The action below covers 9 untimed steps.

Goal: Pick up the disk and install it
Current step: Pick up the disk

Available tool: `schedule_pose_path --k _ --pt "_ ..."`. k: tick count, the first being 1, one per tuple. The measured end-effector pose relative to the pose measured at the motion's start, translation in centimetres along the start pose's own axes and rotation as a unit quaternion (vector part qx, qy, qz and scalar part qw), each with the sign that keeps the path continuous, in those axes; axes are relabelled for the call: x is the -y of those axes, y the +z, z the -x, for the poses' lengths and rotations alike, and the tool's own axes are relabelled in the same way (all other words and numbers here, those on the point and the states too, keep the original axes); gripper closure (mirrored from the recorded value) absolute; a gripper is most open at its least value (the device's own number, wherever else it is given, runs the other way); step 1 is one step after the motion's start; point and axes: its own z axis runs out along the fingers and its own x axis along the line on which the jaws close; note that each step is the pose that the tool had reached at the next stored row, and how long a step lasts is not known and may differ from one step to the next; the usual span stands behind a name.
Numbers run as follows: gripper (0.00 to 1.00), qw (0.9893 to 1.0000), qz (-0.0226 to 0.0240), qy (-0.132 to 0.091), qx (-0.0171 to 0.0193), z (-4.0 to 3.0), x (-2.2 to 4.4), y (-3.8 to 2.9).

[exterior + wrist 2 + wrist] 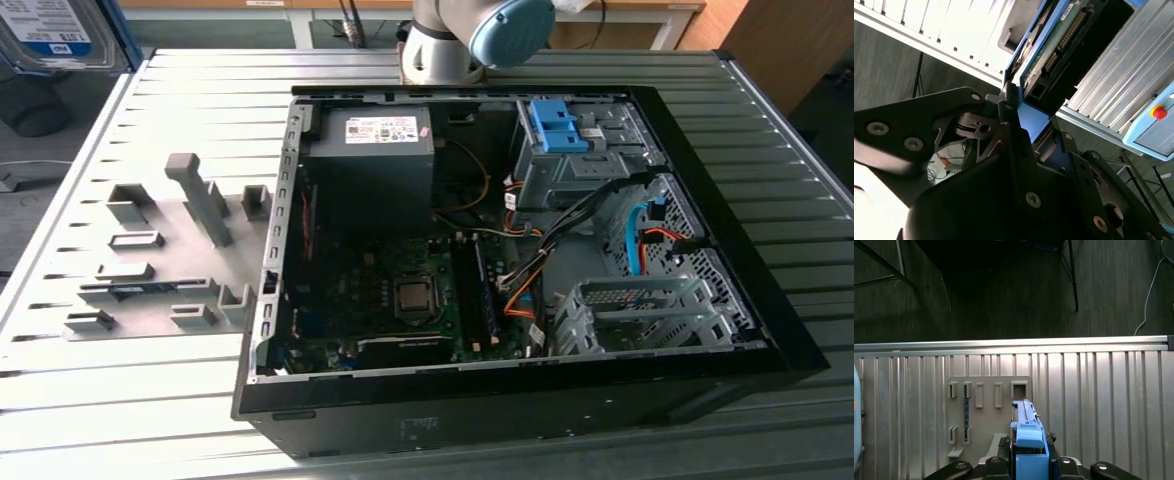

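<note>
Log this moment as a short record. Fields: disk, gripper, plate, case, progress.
disk: disk held edge-on, blue rail showing, above the fixture plate
gripper: gripper shut on the disk
plate: fixture plate lies flat on the ribbed table
case: computer case lies open on the table, to the exterior view's right of the plate
progress: disk picked up, not yet in the case

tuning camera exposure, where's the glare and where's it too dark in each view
Exterior view: the ribbed table shines pale, the computer case interior is dim. Second wrist view: the slats beside the disk are blown out white. First wrist view: a bright streak runs along the table edge, with dark floor beyond.
</note>
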Motion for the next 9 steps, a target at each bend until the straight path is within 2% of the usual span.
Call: schedule_pose_path --k 9 --pt "0.64 1.0 0.0 0.0 0.0 0.0 0.0 -0.06"
